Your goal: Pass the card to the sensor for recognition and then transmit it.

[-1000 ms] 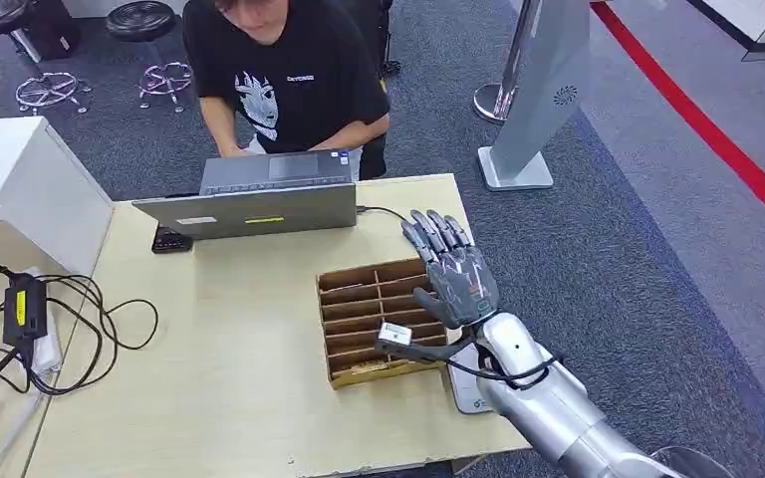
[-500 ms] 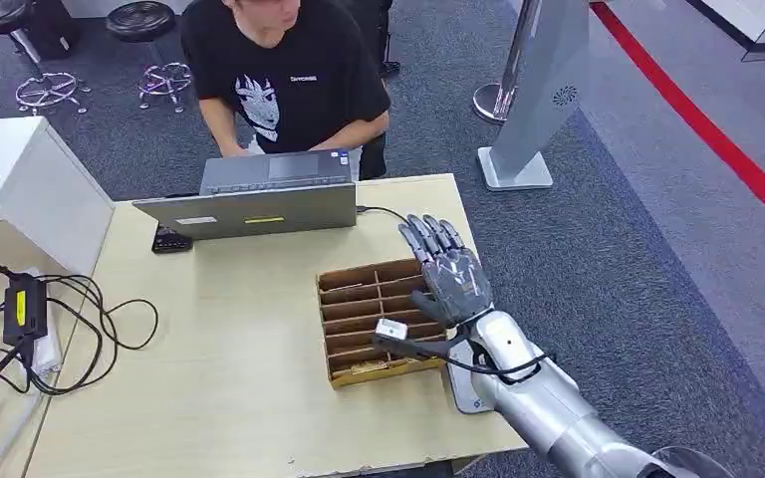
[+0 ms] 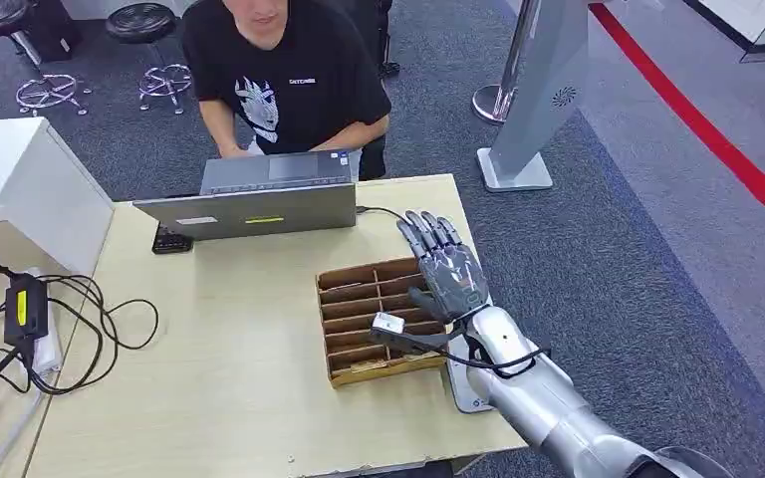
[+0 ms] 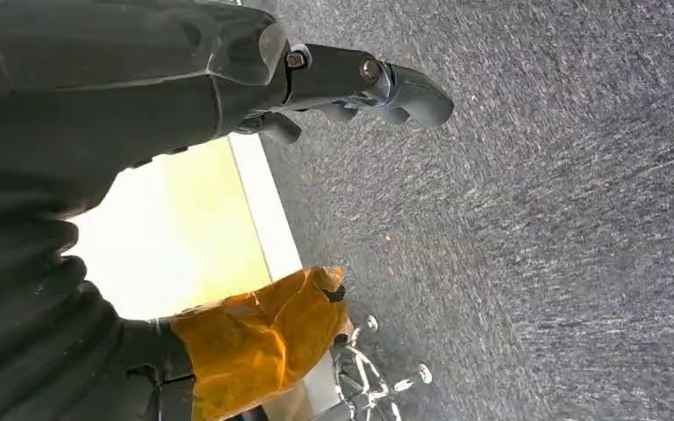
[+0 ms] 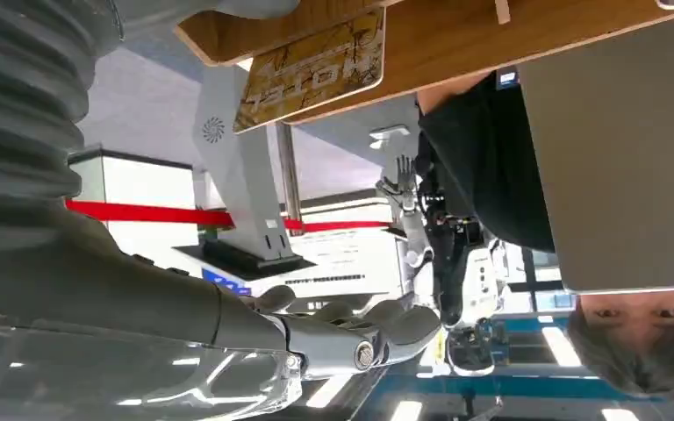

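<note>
A brown cardboard divider box (image 3: 359, 299) sits on the pale wooden table (image 3: 229, 378). A yellowish patterned card (image 3: 377, 367) lies in its nearest slot and shows again in the right wrist view (image 5: 311, 74). My right hand (image 3: 445, 271) hovers over the box's right side with its fingers spread and nothing in it; its fingers (image 5: 360, 338) also appear from the wrist. A white flat sensor pad (image 3: 461, 386) lies by the box, partly under my right forearm. My left hand (image 4: 351, 83) hangs over grey carpet, holding nothing.
A person in a black T-shirt (image 3: 284, 80) sits at a grey laptop (image 3: 259, 204) across the table. Black cables and a power brick (image 3: 25, 304) lie at the left, beside a white box (image 3: 20, 179). A grey kiosk stand (image 3: 538, 100) rises on the carpet.
My right hand has drifted slightly left and lower toward the box, still spread and holding nothing. The person has shifted a little.
</note>
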